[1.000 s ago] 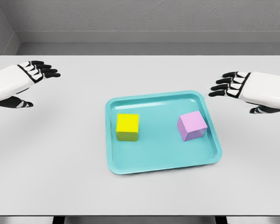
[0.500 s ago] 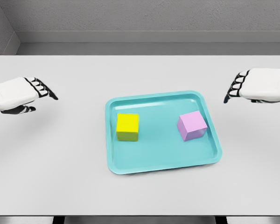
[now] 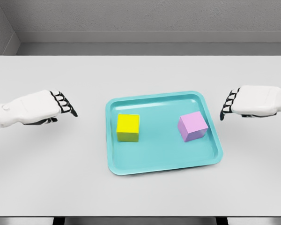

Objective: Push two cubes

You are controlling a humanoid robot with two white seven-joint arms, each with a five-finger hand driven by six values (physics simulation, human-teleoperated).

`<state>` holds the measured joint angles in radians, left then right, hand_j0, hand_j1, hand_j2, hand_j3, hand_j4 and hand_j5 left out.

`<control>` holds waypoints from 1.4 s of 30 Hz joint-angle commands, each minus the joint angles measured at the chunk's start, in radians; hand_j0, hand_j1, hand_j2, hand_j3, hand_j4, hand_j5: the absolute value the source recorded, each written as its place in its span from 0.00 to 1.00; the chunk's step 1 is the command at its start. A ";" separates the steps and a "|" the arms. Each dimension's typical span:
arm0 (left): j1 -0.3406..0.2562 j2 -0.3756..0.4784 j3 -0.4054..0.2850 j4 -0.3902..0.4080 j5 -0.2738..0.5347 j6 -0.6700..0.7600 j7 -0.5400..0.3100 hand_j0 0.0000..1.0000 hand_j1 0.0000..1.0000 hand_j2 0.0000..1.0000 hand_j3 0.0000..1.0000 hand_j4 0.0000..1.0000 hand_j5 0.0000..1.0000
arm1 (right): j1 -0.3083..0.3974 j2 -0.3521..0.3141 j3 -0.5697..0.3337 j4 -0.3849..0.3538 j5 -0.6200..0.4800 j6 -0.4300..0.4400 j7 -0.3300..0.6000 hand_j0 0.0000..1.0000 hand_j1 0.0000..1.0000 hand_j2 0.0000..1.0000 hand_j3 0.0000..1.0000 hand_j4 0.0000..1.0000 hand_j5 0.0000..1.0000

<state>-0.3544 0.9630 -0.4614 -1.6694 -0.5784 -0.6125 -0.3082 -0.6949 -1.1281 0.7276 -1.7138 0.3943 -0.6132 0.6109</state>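
1. I read the task as barely begun: neither hand touches a cube, and both cubes sit inside the tray [image 3: 131, 168], well apart from each other.
2. My left hand [image 3: 37, 107] hangs over the worktop [image 3: 140, 70], its fingers [image 3: 64, 102] bent downward at the knuckles and grasping nothing. The yellow cube [image 3: 128, 127] lies beyond those fingertips, past the tray's near rim.
3. My right hand [image 3: 257, 101] mirrors it on the other side, fingers likewise bent down and empty. The pink cube [image 3: 193, 126] lies ahead of those fingertips, just inside the rim on that side.
4. Left to do, as I judge it: bring each hand over its rim and against the outer face of its cube, then push.
5. Edges: the raised rim stands between each set of fingers and its cube, so I expect to clear it from above.
6. Room: open tray floor lies between the cubes, so inward pushes have space; the pink cube sits turned, and may pivot when pushed.
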 commanded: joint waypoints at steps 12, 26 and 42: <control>0.021 -0.003 -0.006 -0.081 0.005 0.002 -0.002 0.71 0.71 0.71 0.71 0.71 0.71 | 0.021 0.133 0.007 0.131 0.084 0.002 0.000 0.63 0.63 0.63 0.63 0.63 0.63; 0.015 -0.064 -0.042 -0.070 -0.015 0.002 -0.032 0.72 0.72 0.72 0.72 0.72 0.72 | 0.048 0.148 0.001 0.135 0.072 0.002 0.000 0.63 0.63 0.63 0.63 0.63 0.63; -0.002 -0.136 -0.045 -0.072 -0.023 0.002 -0.048 0.72 0.72 0.72 0.72 0.72 0.72 | 0.066 0.162 0.001 0.063 0.075 0.002 0.000 0.64 0.64 0.64 0.64 0.64 0.64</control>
<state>-0.3559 0.8333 -0.5067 -1.7420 -0.6064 -0.6125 -0.3516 -0.6274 -0.9680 0.7248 -1.6376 0.4602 -0.6025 0.6102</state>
